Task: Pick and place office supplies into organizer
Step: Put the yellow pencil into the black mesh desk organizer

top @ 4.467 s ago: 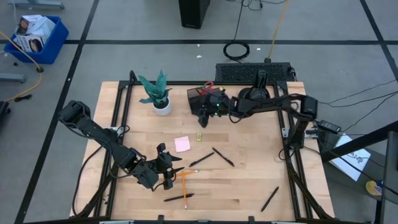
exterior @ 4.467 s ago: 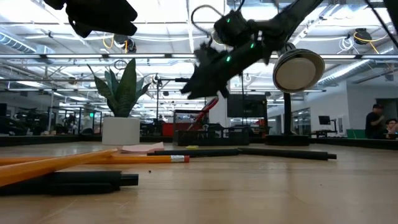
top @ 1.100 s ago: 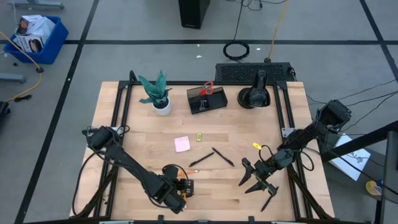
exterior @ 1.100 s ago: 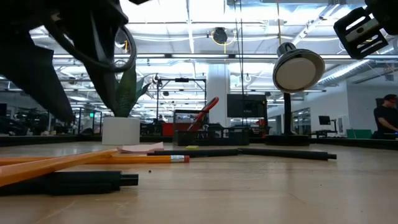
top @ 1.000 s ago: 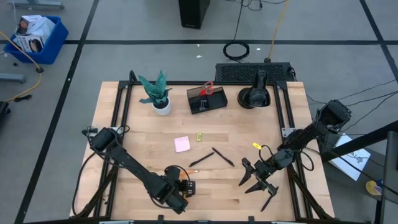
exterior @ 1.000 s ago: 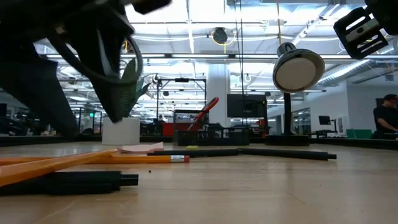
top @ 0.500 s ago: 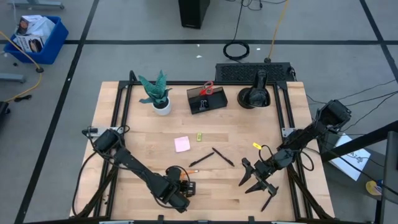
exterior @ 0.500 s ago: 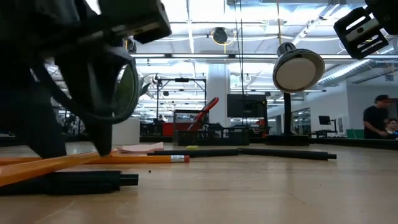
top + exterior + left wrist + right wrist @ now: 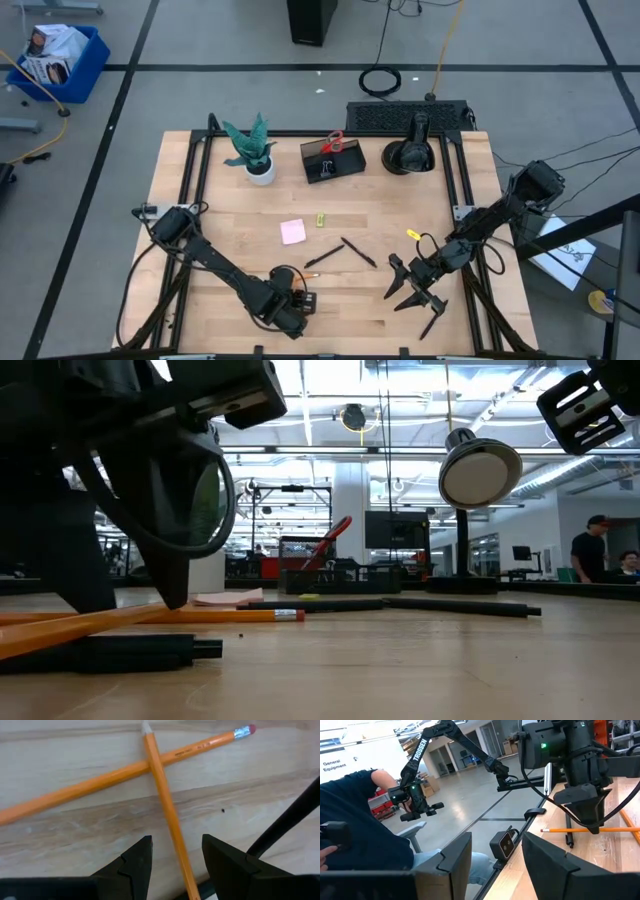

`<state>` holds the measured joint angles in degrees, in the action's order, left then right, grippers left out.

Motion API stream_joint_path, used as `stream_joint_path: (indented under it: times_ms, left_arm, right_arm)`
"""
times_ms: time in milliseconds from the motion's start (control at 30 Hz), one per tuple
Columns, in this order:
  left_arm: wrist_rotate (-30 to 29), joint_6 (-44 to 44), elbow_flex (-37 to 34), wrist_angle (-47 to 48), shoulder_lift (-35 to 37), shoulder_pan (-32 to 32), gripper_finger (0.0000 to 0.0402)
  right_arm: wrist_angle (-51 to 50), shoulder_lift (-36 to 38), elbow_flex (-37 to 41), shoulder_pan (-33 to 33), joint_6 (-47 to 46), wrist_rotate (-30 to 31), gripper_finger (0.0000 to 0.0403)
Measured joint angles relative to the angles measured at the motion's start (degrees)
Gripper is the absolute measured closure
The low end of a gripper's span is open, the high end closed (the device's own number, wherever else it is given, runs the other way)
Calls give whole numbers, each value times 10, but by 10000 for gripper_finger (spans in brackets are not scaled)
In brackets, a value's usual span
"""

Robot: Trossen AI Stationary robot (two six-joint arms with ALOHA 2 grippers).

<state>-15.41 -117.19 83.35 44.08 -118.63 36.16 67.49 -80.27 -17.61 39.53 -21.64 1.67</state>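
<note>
My left gripper [image 9: 172, 857] hangs low over two crossed orange pencils [image 9: 165, 805] on the wooden worktop [image 9: 220, 220], jaws spread, straddling one. My right gripper [image 9: 410, 290] waits near the worktop's right edge, jaws wide.

Two dark, jointed arms of matte black segments; the left black two-finger gripper [image 9: 290, 312], lower centre of the overhead frame, has a bulky wrist housing; a thick black cable loops beside that housing at the left of the table-level picture; the right black two-finger gripper [image 9: 412, 292], lower right overhead, has pointed, wedge-shaped fingers [image 9: 454, 851], faceted and matte; a yellow tag and looping black cables trail along its forearm.
</note>
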Motion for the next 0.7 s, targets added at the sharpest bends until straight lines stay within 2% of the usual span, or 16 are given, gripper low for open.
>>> stream_joint_path:
  times_ms: [233, 700]
  left_arm:
    - [21, 21, 0, -2, -1, -11, 235]
    - [19, 54, 1, -12, -15, -17, 356]
  right_arm:
    - [0, 0, 0, 0, 0, 0, 238]
    - [0, 0, 0, 0, 0, 0, 238]
